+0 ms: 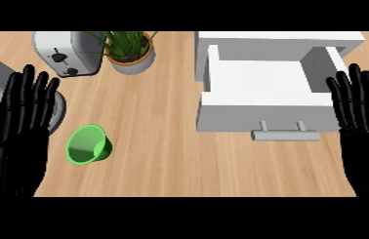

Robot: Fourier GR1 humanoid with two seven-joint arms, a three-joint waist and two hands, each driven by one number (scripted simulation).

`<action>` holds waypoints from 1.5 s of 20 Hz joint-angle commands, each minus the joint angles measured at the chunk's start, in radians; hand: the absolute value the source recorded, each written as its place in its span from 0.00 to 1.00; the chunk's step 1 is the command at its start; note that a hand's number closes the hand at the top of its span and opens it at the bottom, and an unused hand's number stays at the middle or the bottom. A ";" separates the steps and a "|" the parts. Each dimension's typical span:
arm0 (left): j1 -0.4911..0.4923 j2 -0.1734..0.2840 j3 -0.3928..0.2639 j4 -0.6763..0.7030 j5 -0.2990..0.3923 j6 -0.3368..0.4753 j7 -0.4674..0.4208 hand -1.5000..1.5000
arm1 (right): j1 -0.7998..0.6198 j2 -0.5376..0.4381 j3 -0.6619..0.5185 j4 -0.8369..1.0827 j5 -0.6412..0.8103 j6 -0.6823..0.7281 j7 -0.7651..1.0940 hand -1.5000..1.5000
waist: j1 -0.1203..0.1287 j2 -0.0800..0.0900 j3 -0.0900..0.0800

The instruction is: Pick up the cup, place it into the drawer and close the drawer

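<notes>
A green cup (89, 145) lies on its side on the wooden counter at the lower left, its mouth turned toward me. The white drawer (264, 116) stands pulled open at the right, its inside bare, with a grey bar handle (285, 135) on its front. My left hand (24, 126) rests open at the left edge, fingers up, just left of the cup and apart from it. My right hand (353, 106) rests open at the right edge, fingers up, beside the drawer's right wall.
A silver toaster (66, 52) stands at the back left. Next to it is a potted plant (131, 50) in a light grey pot with a tan rim. A dark round object (57, 106) shows partly behind my left hand. The white cabinet body (281, 39) sits behind the drawer.
</notes>
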 commanded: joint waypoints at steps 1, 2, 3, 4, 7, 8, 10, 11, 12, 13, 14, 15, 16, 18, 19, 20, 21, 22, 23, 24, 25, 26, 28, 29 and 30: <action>0.015 -0.001 0.027 -0.004 0.027 -0.005 0.005 0.00 | 0.015 0.027 0.050 -0.050 0.051 -0.024 0.030 0.00 | 0.004 -0.016 0.026; 0.081 0.010 0.027 0.001 0.036 -0.047 -0.070 0.00 | -0.054 -0.001 -0.008 0.003 0.007 -0.003 0.025 0.00 | 0.009 -0.016 0.026; -0.002 0.012 0.049 0.017 0.029 -0.021 -0.016 0.00 | -0.012 0.039 0.053 0.034 0.044 -0.004 -0.048 0.00 | 0.005 -0.015 0.027; 0.146 0.035 0.045 -0.090 0.055 -0.070 -0.025 0.00 | 0.011 0.042 0.057 0.008 0.050 -0.007 -0.071 0.00 | 0.011 -0.017 0.027; 0.173 -0.053 0.117 -0.036 0.212 -0.008 0.066 0.00 | 0.045 -0.013 0.073 0.014 -0.041 0.093 0.028 0.00 | 0.024 -0.016 0.025; 0.190 -0.061 0.117 -0.007 0.220 -0.018 0.036 0.00 | -0.037 -0.031 0.028 0.026 -0.074 0.092 0.085 0.00 | 0.025 -0.013 0.025; 0.177 -0.029 0.184 0.015 0.269 -0.043 0.025 0.00 | -0.052 -0.039 0.023 0.064 -0.098 0.119 0.082 0.00 | 0.014 -0.014 0.026; 0.216 -0.040 0.168 -0.035 0.285 -0.047 0.053 0.00 | -0.072 -0.036 0.019 0.073 -0.106 0.117 0.104 0.00 | 0.015 -0.016 0.026; 0.181 -0.015 0.228 0.061 0.320 -0.079 0.005 0.00 | -0.049 -0.003 0.064 0.075 -0.046 0.097 0.041 0.00 | 0.009 -0.015 0.026; 0.117 0.007 0.247 0.102 0.309 -0.071 0.021 0.00 | -0.058 -0.035 -0.008 0.106 -0.109 0.136 0.033 0.00 | 0.005 -0.015 0.027; 0.171 -0.032 0.215 0.129 0.296 -0.086 -0.031 0.00 | -0.062 -0.046 -0.021 0.101 -0.131 0.150 0.049 0.00 | 0.006 -0.015 0.027; 0.100 -0.033 0.191 0.122 0.239 -0.014 0.039 0.00 | -0.126 0.014 0.055 0.171 -0.044 0.088 0.056 0.00 | 0.007 -0.014 0.027; 0.178 -0.030 0.206 0.140 0.268 -0.086 -0.028 0.00 | -0.178 -0.041 -0.027 0.149 -0.102 0.119 0.102 0.00 | 0.009 -0.015 0.027; 0.110 0.011 0.260 0.252 0.260 -0.089 -0.049 0.00 | -0.188 -0.045 -0.033 0.176 -0.110 0.131 0.097 0.00 | 0.006 -0.014 0.027; 0.139 -0.009 0.254 0.258 0.240 -0.087 -0.087 0.00 | -0.137 -0.021 -0.018 0.224 -0.085 0.144 -0.025 0.00 | 0.007 -0.014 0.027; 0.138 0.008 0.266 0.280 0.266 -0.112 -0.070 0.00 | -0.191 -0.019 -0.032 0.210 -0.101 0.123 0.047 0.00 | 0.007 -0.015 0.027; 0.107 -0.036 0.217 0.336 0.191 -0.064 -0.104 0.00 | -0.157 -0.029 -0.026 0.181 -0.097 0.134 0.062 0.00 | 0.003 -0.015 0.027; 0.149 0.032 0.304 0.381 0.280 -0.161 -0.142 0.00 | -0.221 -0.014 -0.030 0.261 -0.082 0.118 0.017 0.00 | 0.010 -0.014 0.026; 0.151 -0.026 0.241 0.368 0.216 -0.106 -0.134 0.00 | -0.192 -0.061 -0.079 0.240 -0.144 0.179 0.027 0.00 | 0.005 -0.015 0.027; 0.132 0.010 0.286 0.396 0.260 -0.134 -0.124 0.00 | -0.255 -0.048 -0.071 0.309 -0.113 0.161 -0.004 0.00 | 0.008 -0.014 0.027; 0.156 -0.033 0.253 0.442 0.188 -0.113 -0.214 0.00 | -0.200 -0.035 -0.049 0.248 -0.093 0.150 0.001 0.00 | 0.005 -0.015 0.027; 0.145 -0.017 0.268 0.464 0.203 -0.119 -0.190 0.00 | -0.173 -0.004 -0.005 0.191 -0.067 0.121 0.045 0.00 | 0.004 -0.015 0.027; 0.139 -0.039 0.256 0.501 0.182 -0.107 -0.233 0.00 | -0.189 -0.047 -0.072 0.289 -0.100 0.183 -0.054 0.00 | 0.005 -0.015 0.027; 0.153 -0.033 0.284 0.546 0.177 -0.105 -0.272 0.00 | -0.191 -0.026 -0.040 0.181 -0.088 0.137 0.047 0.00 | 0.004 -0.015 0.026; 0.146 -0.031 0.294 0.617 0.180 -0.123 -0.317 0.00 | -0.254 -0.075 -0.105 0.206 -0.138 0.158 0.096 0.00 | 0.003 -0.015 0.026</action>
